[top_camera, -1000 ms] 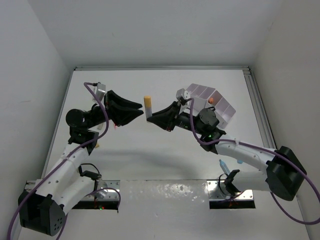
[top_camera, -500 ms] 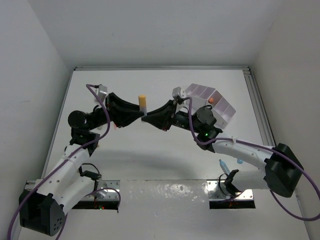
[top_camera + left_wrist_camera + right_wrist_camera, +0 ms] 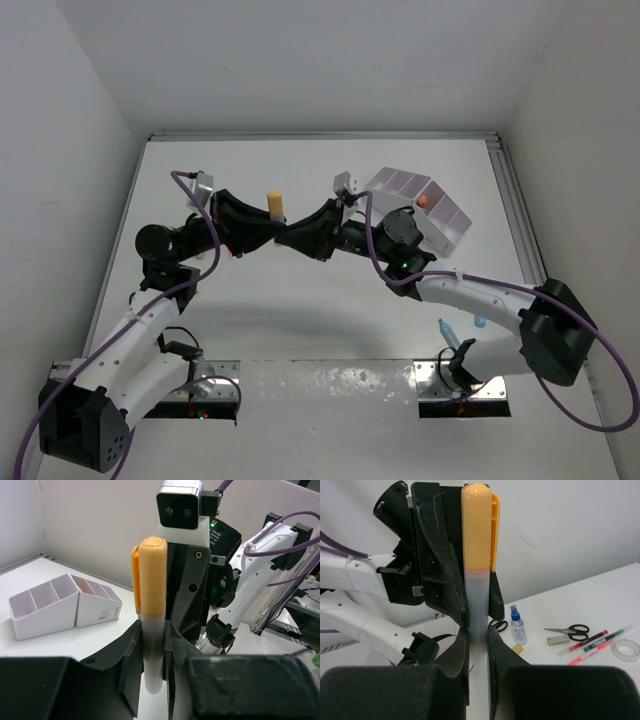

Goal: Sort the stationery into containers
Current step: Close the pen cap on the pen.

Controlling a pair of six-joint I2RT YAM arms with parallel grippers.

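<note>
- The left gripper [image 3: 270, 238] reaches in from the left, above the middle of the table [image 3: 330, 300]. In its wrist view, its two fingers [image 3: 131, 655] press on either side of the marker's pale barrel, so it is clamped on the marker.
- The marker [image 3: 273, 204] stands upright between the two grippers with its orange cap on top (a clip runs down one side of the cap). It is off the table and not in any compartment.
- The right gripper [image 3: 288, 236] comes in from the right and meets the left one tip to tip. In its own wrist view, its fingers [image 3: 497, 655] squeeze the same barrel from both sides below the cap, so it grips the marker too.
- The organiser [image 3: 400, 182] sits to the right of the grippers, beyond the right arm, toward the far right of the table. It has a stepped row of lilac-lined compartments, and one holds a small orange thing [image 3: 424, 201] (too small to name).
- A bottle [image 3: 447, 332] with a blue tip lies on the table by the right arm's base.
- The right wrist view shows more items on the table beyond the grippers: an upright spray bottle [image 3: 518, 625], an eraser [image 3: 558, 640], scissors [image 3: 567, 630], a few pens [image 3: 590, 642] lying side by side, and a tape ring [image 3: 626, 649].
</note>
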